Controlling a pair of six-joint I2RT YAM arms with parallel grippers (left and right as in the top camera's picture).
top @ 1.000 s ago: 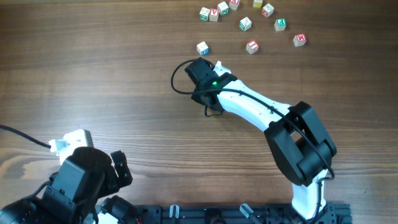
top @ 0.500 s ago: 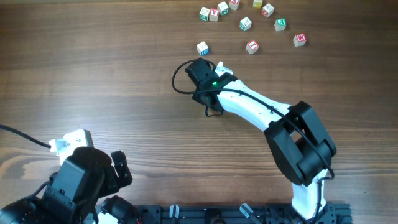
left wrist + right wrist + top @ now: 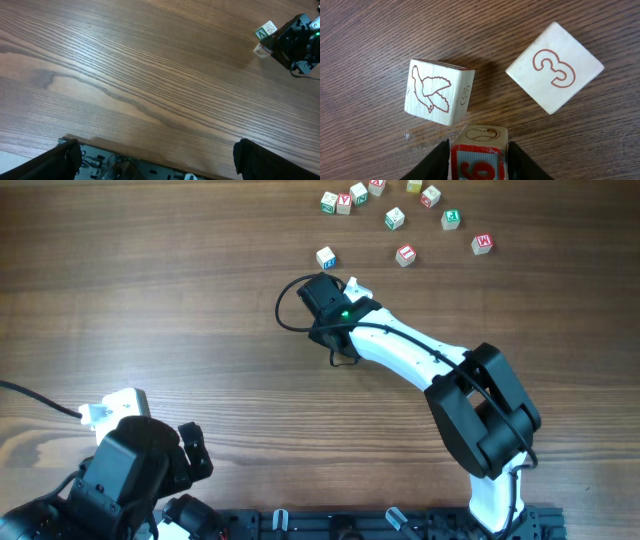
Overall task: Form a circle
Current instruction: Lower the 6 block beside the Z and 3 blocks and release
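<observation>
Nothing has visibly moved since a second ago. The clump of three small whitish wooden cubes (image 3: 325, 257) sits at the right gripper (image 3: 480, 167), as a triangle with no long axis and no ring.

Only the right wrist view separates them:
- a bird cube (image 3: 437, 95)
- a red-3 cube (image 3: 555, 67)
- a red-6 cube (image 3: 480, 160), between narrow fingers (image 3: 440, 162); whether they grip it cannot be told

Overhead, none of the three shows. Scattered letter cubes (image 3: 405, 254) lie beyond. The left gripper (image 3: 157, 150) stands wide.

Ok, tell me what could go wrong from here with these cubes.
1. The right fingers closely flank the 6 cube on both sides, so backing off crooked could drag or twist it.
2. That cube sits almost against the bird cube, so a forward nudge could bump it, leaving a clump, not a ring.
</observation>
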